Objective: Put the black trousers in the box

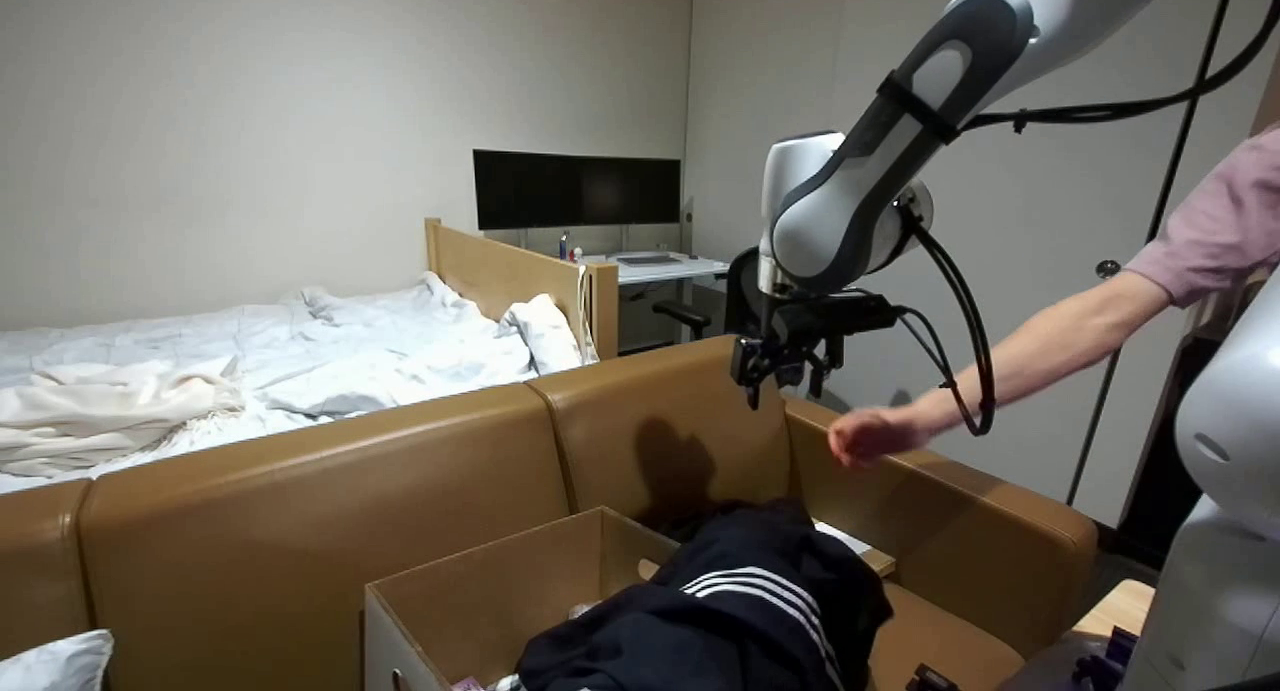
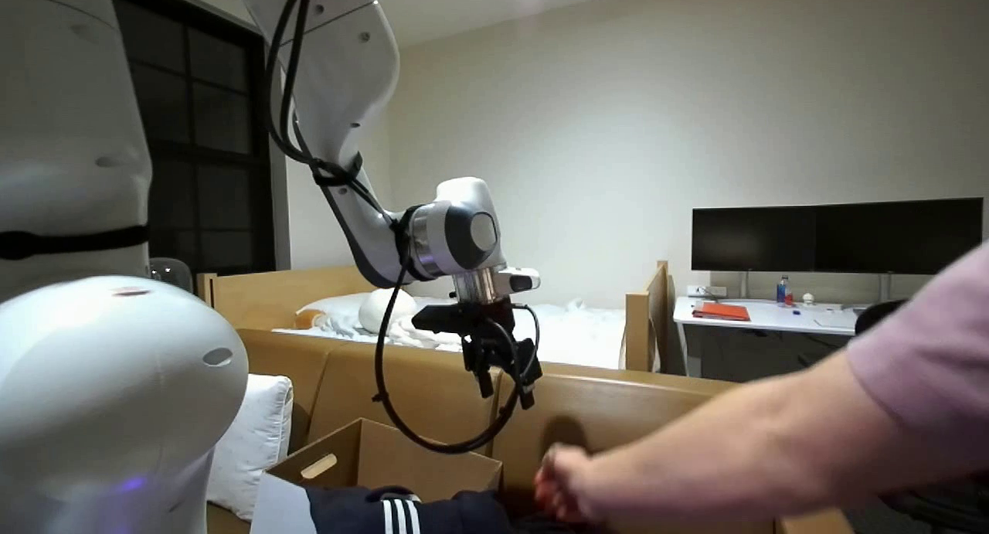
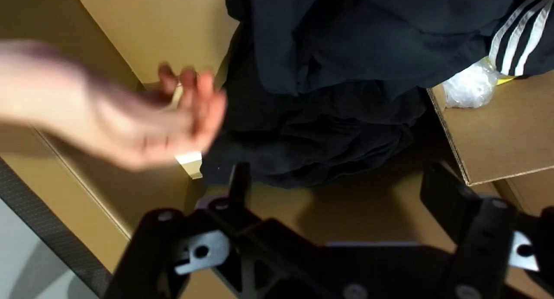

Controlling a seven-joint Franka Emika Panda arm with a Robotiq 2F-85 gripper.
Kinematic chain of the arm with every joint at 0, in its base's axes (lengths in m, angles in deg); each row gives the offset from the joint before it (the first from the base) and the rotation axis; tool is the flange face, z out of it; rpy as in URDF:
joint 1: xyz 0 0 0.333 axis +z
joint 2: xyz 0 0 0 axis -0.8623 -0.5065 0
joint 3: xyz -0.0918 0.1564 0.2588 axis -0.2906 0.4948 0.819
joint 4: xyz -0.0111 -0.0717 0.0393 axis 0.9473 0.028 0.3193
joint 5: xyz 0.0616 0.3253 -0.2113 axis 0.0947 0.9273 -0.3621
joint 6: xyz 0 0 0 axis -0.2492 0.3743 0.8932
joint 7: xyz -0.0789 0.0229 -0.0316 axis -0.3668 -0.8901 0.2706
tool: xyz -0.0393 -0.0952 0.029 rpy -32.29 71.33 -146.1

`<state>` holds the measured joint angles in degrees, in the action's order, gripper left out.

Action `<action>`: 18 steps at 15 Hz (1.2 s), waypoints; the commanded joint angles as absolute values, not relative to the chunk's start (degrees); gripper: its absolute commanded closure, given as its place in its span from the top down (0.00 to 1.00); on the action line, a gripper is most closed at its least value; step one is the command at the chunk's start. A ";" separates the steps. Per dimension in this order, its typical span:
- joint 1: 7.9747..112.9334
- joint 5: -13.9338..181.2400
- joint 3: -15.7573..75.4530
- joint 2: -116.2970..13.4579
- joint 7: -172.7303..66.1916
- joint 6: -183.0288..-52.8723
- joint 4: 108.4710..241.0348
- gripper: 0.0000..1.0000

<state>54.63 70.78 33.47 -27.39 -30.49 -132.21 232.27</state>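
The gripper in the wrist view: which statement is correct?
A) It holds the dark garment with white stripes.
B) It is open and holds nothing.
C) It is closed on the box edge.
B: the gripper has its fingers wide apart, with nothing held between them.

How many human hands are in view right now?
1: a hand, blurred in the wrist view, over the brown sofa and, in both exterior views, lower than the open fingers. Others may be hidden.
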 commanded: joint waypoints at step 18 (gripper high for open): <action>55.35 73.95 32.47 -35.73 -30.22 -135.08 228.47 1.00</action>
<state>54.68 72.56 33.25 -34.52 -30.49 -134.56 228.85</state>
